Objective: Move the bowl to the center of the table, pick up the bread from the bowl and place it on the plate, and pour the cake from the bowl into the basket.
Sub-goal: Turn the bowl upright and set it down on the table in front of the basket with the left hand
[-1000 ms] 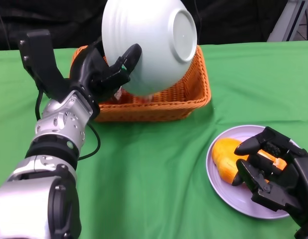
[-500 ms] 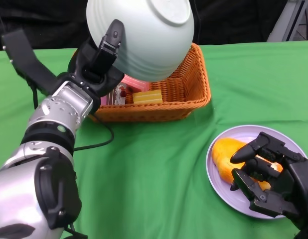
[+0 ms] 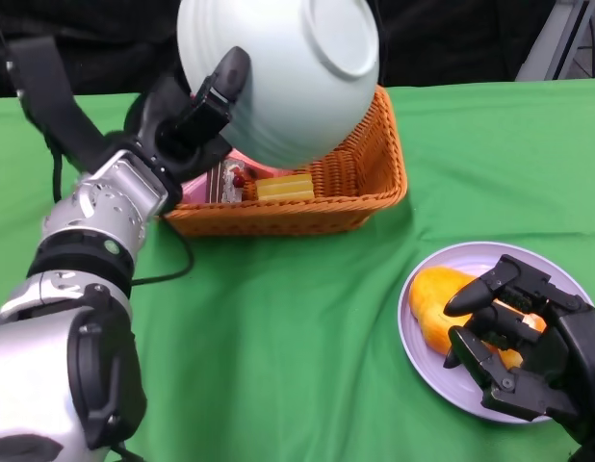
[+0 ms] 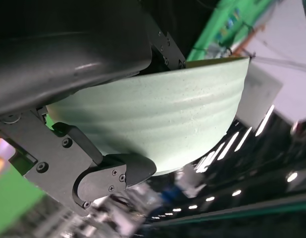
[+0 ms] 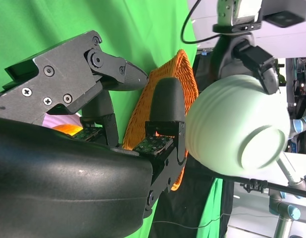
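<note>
We see a table (image 3: 307, 327) covered in green cloth. An orange wicker basket (image 3: 370, 178) sits directly on it at the far centre-left. A lilac plate (image 3: 442, 371) lies near right, well apart from the basket.

The pale green bowl (image 3: 278, 82) looks smooth, faintly ribbed ceramic. The orange basket (image 3: 360, 178) is rough woven wicker. Matt green cloth covers the surface (image 3: 278, 327); the lilac plate (image 3: 452, 380) is glossy.

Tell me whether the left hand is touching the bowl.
Touching. The head view shows the left hand gripping the tipped bowl, one finger lying up its outer wall.
</note>
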Robot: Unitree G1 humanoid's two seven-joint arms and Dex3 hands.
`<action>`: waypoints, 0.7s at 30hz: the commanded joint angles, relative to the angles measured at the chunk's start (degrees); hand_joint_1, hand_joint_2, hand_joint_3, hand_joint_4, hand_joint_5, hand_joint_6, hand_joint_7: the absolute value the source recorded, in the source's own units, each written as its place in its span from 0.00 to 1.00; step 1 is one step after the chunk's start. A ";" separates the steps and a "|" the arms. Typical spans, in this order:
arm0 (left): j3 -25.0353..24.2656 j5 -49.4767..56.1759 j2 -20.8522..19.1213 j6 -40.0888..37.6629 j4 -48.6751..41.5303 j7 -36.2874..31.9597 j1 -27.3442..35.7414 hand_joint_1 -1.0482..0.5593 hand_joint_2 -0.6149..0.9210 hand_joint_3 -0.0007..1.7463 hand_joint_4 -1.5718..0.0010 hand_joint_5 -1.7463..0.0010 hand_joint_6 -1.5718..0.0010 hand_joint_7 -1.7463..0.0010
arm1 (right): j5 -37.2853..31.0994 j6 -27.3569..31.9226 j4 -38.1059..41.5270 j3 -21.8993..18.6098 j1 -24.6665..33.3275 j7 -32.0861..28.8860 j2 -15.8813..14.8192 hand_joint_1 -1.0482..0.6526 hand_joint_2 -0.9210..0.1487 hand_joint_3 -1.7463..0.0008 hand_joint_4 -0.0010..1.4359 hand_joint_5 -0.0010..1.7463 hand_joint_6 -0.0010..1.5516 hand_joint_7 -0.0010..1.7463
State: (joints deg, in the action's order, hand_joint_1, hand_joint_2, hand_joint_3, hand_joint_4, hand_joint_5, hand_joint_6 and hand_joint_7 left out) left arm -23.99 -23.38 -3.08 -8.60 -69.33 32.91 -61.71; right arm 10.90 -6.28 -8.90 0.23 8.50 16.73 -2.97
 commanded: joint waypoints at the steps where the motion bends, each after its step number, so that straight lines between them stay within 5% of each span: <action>1: 2.73 2.24 -2.23 3.08 2.96 4.61 0.87 0.56 0.79 0.64 0.48 0.00 0.52 0.12 | 0.62 0.36 -0.01 -0.41 -0.18 0.11 -0.63 0.53 0.30 0.51 0.42 0.91 0.34 0.79; 17: 12.88 6.90 -7.81 13.19 19.62 18.48 10.15 0.56 0.70 0.69 0.50 0.00 0.55 0.10 | 0.79 0.49 0.28 -0.54 -0.49 0.39 -0.62 0.54 0.28 0.53 0.43 0.91 0.34 0.78; 21: 15.79 11.41 -9.62 26.57 25.33 17.88 16.07 0.57 0.71 0.68 0.50 0.00 0.53 0.13 | 0.47 0.68 0.11 -0.47 -0.53 0.14 -0.63 0.54 0.27 0.53 0.43 0.91 0.34 0.79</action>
State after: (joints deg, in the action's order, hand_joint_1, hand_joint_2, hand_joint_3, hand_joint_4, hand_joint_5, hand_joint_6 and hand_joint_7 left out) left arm -9.01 -13.74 -10.86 11.93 -46.66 51.15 -47.73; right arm 11.02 -6.06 -8.65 0.22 8.19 17.14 -2.96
